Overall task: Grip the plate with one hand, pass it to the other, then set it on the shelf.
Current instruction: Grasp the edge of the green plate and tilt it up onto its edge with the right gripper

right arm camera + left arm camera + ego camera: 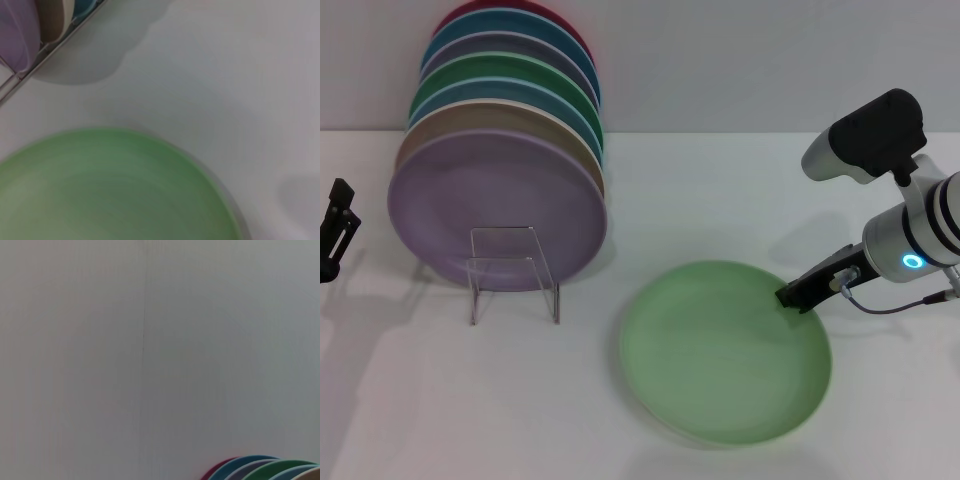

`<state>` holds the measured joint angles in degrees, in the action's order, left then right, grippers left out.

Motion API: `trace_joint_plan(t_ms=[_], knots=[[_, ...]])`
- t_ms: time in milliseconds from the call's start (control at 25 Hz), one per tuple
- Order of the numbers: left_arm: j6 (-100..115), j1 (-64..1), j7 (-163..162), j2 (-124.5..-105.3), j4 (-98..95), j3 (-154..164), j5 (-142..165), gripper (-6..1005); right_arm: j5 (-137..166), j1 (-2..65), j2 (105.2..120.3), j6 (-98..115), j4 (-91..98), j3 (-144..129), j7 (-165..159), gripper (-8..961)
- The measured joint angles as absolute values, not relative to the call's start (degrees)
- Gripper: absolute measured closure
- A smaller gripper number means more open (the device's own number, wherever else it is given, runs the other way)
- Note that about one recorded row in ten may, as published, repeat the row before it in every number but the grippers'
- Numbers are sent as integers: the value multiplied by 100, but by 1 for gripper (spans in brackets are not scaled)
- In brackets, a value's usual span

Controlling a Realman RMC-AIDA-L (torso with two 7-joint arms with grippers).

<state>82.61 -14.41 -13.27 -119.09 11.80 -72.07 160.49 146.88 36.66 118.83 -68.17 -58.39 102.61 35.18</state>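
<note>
The pale green plate (pixel 725 352) lies flat on the table (pixel 720 190), near and right of centre. The right gripper (pixel 792 297) reaches low to its right rim and has just closed on it. The wire shelf (pixel 513 273) stands left, crowded behind by stacked plates (pixel 500 170). The left gripper (pixel 334 228) waits far left.

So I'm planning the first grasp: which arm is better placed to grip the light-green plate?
Right. The right gripper is already at the rim of the plate, which lies flat on the table. The left gripper sits far off, beyond the stacked plates.
</note>
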Motion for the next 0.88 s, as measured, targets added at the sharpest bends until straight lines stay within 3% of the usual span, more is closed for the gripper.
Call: trace_joint_plan(t_ms=[880], knots=[[8286,-1450,-1327,-11909,1187,-7207,16046,193,14477,3600,11883,-6828,-6136,10275,3585,913]])
